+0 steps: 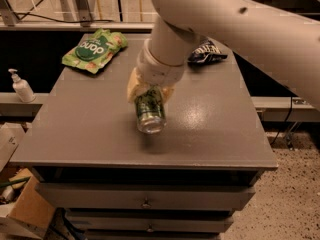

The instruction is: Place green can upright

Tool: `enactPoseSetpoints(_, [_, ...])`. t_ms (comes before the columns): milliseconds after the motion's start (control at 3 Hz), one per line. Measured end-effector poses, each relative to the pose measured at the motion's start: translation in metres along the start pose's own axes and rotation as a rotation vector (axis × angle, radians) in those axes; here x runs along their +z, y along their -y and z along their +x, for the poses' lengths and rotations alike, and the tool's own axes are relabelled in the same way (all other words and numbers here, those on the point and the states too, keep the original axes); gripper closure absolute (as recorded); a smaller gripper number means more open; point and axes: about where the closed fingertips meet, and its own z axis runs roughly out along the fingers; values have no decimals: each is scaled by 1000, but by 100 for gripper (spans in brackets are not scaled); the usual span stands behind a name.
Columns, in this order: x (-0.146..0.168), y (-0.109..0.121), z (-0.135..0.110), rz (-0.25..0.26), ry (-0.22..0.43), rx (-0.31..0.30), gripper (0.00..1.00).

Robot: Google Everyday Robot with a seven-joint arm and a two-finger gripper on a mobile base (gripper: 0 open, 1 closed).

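Observation:
The green can [149, 113] is held by my gripper [148, 95] above the middle of the grey table [90, 134]. The can is tilted, its silver end facing toward the camera and downward. The gripper's pale fingers close around the can's upper part, and the white arm [225, 24] reaches in from the upper right. The can seems slightly above the tabletop, with a shadow beneath it.
A flat green snack bag [94, 49] lies at the table's back left. A dark blue snack bag [207, 53] lies at the back right, partly behind the arm. A white pump bottle [21, 86] stands on a ledge to the left. Drawers are below the table's front edge.

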Motion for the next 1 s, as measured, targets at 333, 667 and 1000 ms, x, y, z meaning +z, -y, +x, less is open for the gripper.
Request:
enactPoseSetpoints(333, [-15, -5, -9, 117, -118, -58, 100])
enactPoseSetpoints(667, [-39, -4, -4, 257, -267, -89, 100])
enactPoseSetpoints(1000, [-66, -4, 10, 377, -411, -121, 100])
